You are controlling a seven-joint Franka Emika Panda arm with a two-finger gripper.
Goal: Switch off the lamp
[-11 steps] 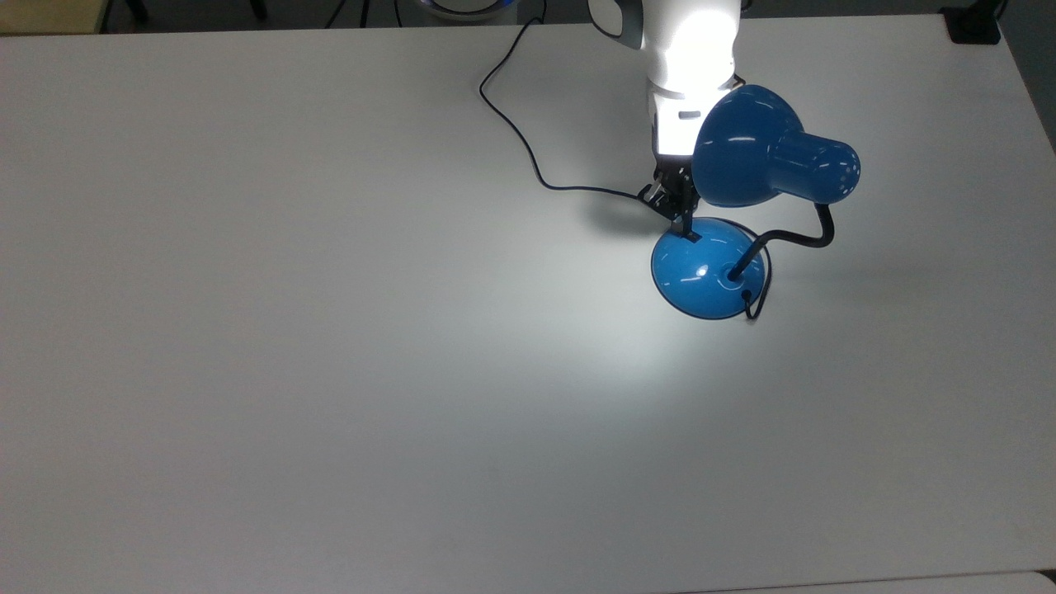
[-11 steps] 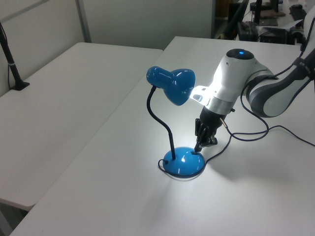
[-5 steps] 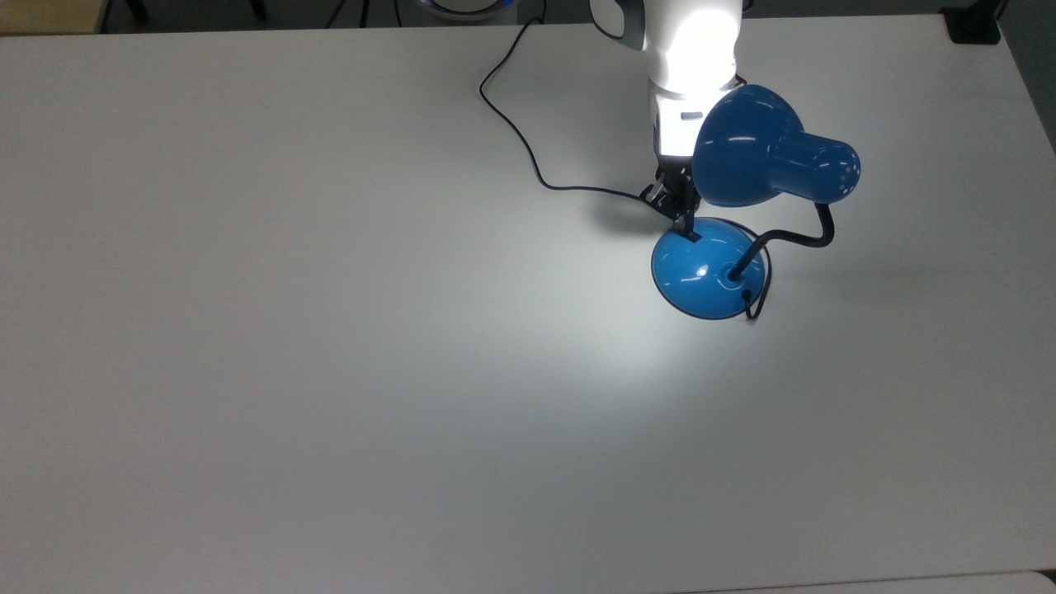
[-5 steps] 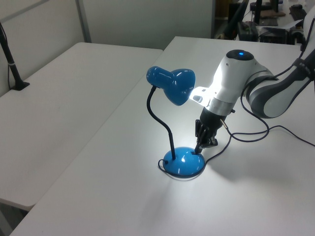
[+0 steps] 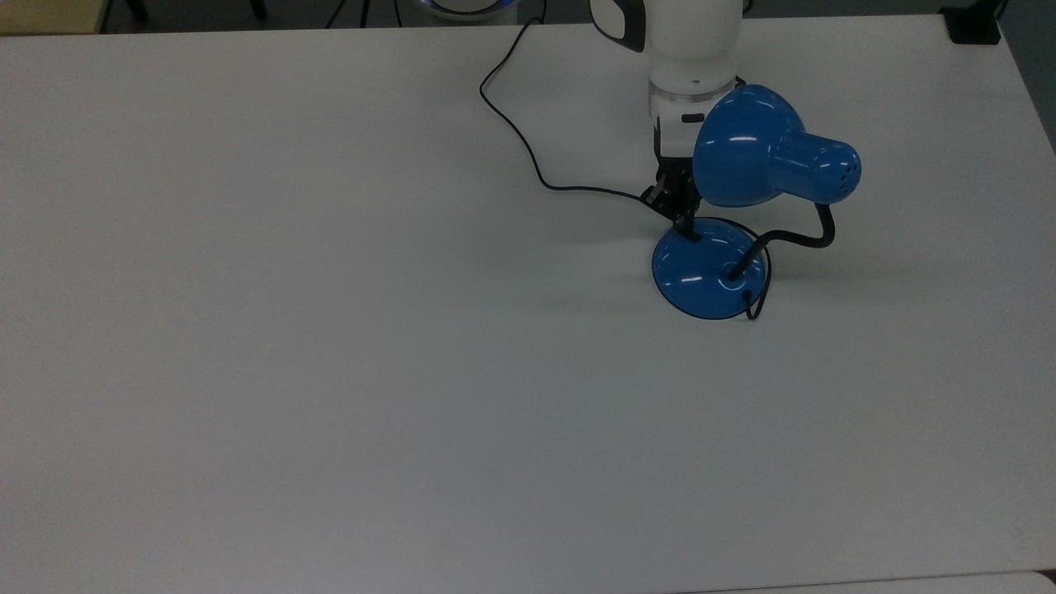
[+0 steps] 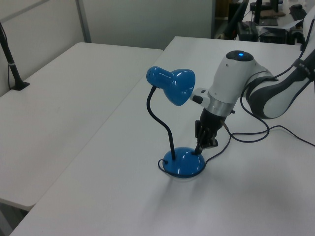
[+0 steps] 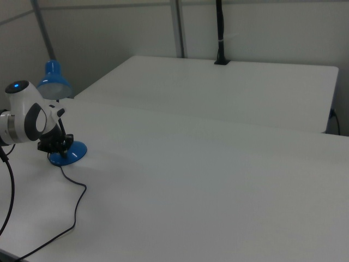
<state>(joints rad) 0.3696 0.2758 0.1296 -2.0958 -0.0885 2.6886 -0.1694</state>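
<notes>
The blue lamp has its bell shade (image 5: 747,148) on a black bent gooseneck (image 5: 796,235) above a round domed base (image 5: 701,276), on the white table's far right in the top view. No light comes from the shade, and the table under it is evenly grey. My gripper (image 5: 686,231) points down with its black fingers together, their tip touching the base's edge nearest the arm. In the left view the gripper (image 6: 199,150) meets the base (image 6: 183,164) on its right side. In the right view, lamp (image 7: 66,155) and gripper (image 7: 60,150) are at far left.
The thin black cord (image 5: 528,157) runs from the base across the table (image 5: 330,371) to the far edge, passing close to my arm. A black clamp block (image 5: 973,25) sits at the far right corner. A second white table (image 6: 64,93) stands alongside.
The lamp's light has gone out: the bright patch on the table and the glare on my arm are gone. The gripper stays at the same spot on the base.
</notes>
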